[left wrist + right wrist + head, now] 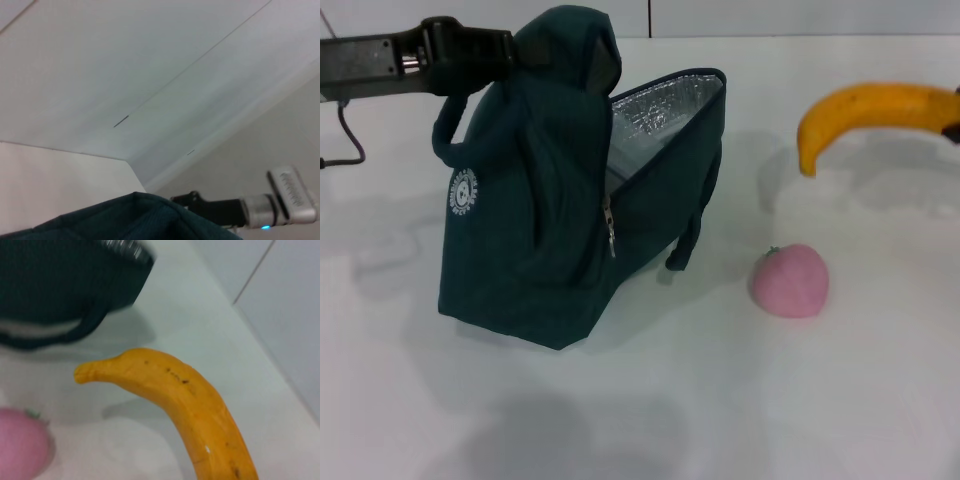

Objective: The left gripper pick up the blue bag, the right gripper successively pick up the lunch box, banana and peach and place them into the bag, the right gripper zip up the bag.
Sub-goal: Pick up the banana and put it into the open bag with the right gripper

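The dark teal fabric lunch bag [550, 200] sits on your white worktop [820, 400], its top clamped by the left end effector [505, 50] so the foil-lined mouth gapes. The long yellow banana [870, 110] hangs airborne, evidently gripped by the unseen right end effector. The round pink peach [790, 281] waits nearby.

Blue bag [540, 200]: dark teal fabric w/ crinkled silver foil lining, small white round logo [465, 190] on the side, silver-grey zipper pull [610, 228]. Banana [875, 112] yellow-orange w/ tiny dark specks; peach [790, 281] plain pink w/ a small green mark on top. Left gripper [470, 50] black on a grey arm, table [720, 400] white, wall behind pale grey w/ thin dark seams.
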### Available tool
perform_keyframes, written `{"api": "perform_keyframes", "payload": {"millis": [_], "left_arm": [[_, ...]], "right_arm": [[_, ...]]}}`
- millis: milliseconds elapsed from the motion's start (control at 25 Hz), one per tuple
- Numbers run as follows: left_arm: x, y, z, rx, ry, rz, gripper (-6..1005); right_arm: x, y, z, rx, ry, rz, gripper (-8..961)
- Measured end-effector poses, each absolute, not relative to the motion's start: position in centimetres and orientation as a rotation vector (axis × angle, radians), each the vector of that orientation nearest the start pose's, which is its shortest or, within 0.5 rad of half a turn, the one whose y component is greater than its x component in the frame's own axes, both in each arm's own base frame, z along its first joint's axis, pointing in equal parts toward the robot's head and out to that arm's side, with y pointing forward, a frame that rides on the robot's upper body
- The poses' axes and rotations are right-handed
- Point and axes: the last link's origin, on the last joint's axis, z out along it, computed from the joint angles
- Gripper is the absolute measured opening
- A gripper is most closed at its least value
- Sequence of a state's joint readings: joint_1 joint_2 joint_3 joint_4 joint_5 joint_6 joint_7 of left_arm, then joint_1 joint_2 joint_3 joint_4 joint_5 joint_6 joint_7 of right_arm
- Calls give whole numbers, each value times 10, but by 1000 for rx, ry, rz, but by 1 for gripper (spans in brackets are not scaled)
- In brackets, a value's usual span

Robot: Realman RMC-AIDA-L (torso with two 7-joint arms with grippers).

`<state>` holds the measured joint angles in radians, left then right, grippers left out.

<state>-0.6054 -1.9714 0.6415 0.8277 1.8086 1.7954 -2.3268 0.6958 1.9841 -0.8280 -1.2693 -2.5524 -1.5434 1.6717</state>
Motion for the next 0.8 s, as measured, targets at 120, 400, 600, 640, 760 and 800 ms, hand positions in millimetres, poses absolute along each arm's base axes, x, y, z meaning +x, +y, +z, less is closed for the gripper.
{"api": "perform_keyframes", "payload": {"millis": [120, 400, 600, 640, 760, 800], "left_arm": [[-209, 353, 85, -2578, -1521, -1089, 36], [-213, 351, 75, -2597, -1524, -1065, 36], [-216, 350, 71, -2594, -1513, -1060, 35], [-216, 350, 70, -2594, -1513, -1059, 35], [-215, 350, 68, -2604, -1506, -1057, 35], [-214, 350, 67, -2610, -1503, -1055, 35]], "right_arm": [[192, 403, 131, -2559, 157, -275, 459], [143, 403, 128, -2598, 70, -233, 458], [112, 404, 107, -2647, -18, -262, 458], [107, 404, 103, -2654, -34, -270, 458], [95, 405, 90, -2667, -68, -295, 458], [91, 406, 86, -2669, -82, -303, 459]]}}
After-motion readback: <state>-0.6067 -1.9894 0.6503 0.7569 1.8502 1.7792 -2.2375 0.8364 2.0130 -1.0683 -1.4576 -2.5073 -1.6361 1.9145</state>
